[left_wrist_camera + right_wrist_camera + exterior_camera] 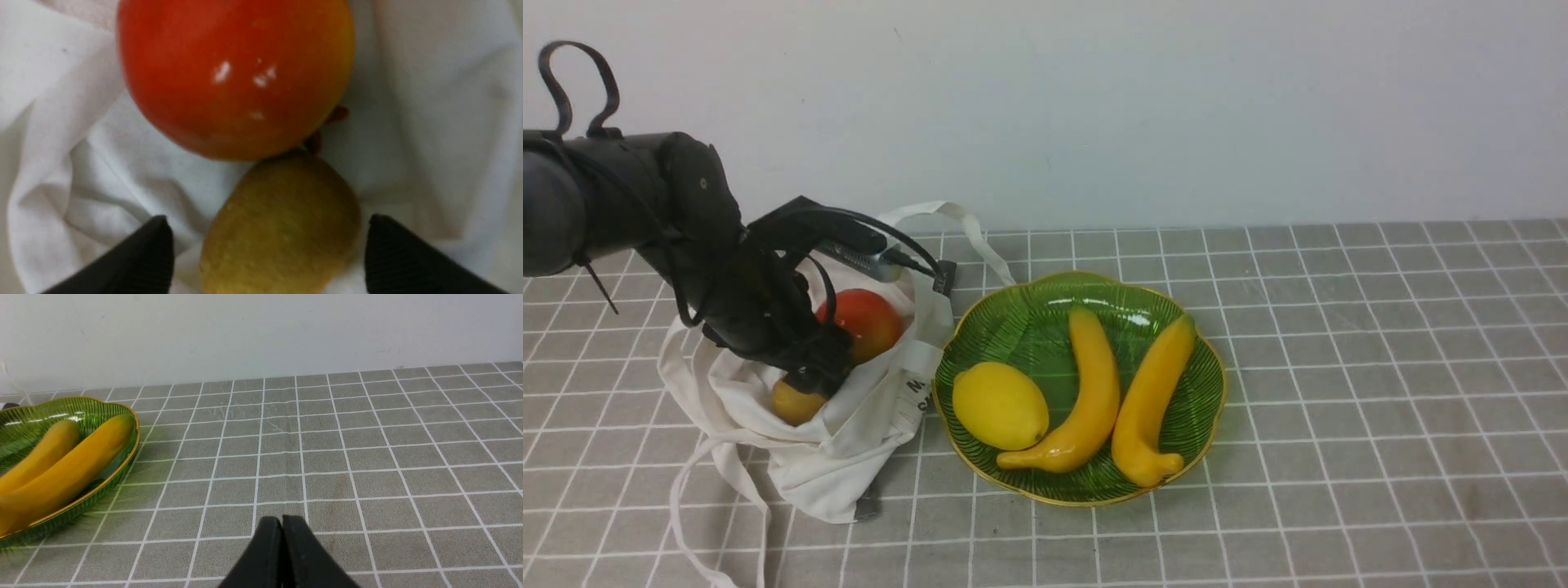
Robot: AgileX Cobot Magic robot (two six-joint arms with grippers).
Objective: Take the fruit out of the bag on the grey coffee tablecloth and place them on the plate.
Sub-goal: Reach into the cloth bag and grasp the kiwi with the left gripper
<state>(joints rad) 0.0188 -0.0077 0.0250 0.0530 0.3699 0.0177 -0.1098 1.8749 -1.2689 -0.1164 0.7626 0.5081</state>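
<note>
Below, grey gridded tablecloth [1339,367]; behind, white wall [1176,98].

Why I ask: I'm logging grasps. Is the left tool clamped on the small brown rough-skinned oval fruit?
No, the left tool is open, its fingers spread on either side of the small brown oval fruit.

Red fruit [866,322] against brown fruit [796,403] inside slumped bag [833,449]
</note>
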